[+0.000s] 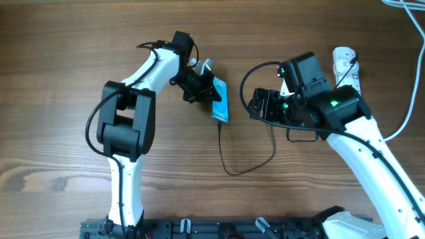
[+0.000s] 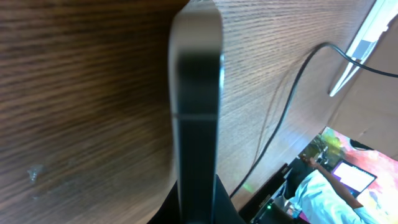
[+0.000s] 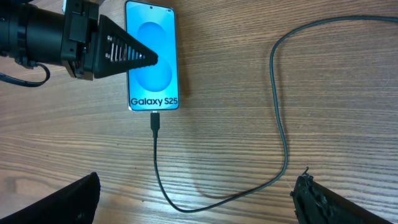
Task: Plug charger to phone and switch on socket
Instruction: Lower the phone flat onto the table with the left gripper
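Brown wood-grain counter [image 1: 53, 133]. The phone [image 3: 152, 56] is held up at a tilt at upper centre of the right wrist view, with the charger [image 3: 155, 121] tip at its lower edge. The left fingers [image 3: 127, 56] grip it across its screen. The right fingers [image 3: 74, 199] are spread wide and empty. The socket [image 1: 345, 66] sits upper right in the overhead view.

Overhead cam: left gripper [image 1: 200, 87] hides the phone's [image 1: 221, 106] upper-left corner, and the screen text is too small to read. Socket [image 1: 345, 63], well right of phone, is partly behind right arm [image 1: 345, 113]; switch state can't be made out. Charger [image 1: 229, 167] far end is lost under right gripper [image 1: 260, 106].

Left wrist cam: phone is edge-on, blurred, btm cut off.

Right wrist cam: own fingers [image 3: 74, 202] show only as dark corners cut by the btm edge, below phone. Cable runs off the right edge. Plug seating in phone is too small to tell.
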Robot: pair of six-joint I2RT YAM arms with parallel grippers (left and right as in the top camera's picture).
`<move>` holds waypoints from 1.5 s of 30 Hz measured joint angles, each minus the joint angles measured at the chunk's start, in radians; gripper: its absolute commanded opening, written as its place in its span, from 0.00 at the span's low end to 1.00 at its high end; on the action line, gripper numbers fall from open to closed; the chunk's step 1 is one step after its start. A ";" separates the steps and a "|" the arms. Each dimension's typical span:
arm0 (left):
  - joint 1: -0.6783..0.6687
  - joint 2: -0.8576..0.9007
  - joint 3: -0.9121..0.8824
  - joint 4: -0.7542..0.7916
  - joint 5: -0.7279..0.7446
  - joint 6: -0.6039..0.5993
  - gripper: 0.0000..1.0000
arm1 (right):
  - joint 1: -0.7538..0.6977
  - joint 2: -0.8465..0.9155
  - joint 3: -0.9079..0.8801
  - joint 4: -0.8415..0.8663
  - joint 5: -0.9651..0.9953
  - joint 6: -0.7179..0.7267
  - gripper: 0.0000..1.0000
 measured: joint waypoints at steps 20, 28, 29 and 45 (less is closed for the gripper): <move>-0.005 -0.001 -0.030 0.053 -0.093 0.014 0.25 | 0.000 0.000 0.000 -0.003 0.000 0.000 1.00; -0.011 -0.002 -0.030 0.040 -0.164 0.007 0.32 | 0.000 0.000 0.000 -0.005 0.000 0.000 1.00; -0.011 -0.002 -0.030 0.037 -0.170 0.007 0.34 | 0.000 0.000 0.000 -0.004 0.000 0.000 1.00; -0.017 -0.035 -0.019 -0.007 -0.268 -0.046 0.70 | 0.000 0.000 0.000 -0.045 0.000 0.003 1.00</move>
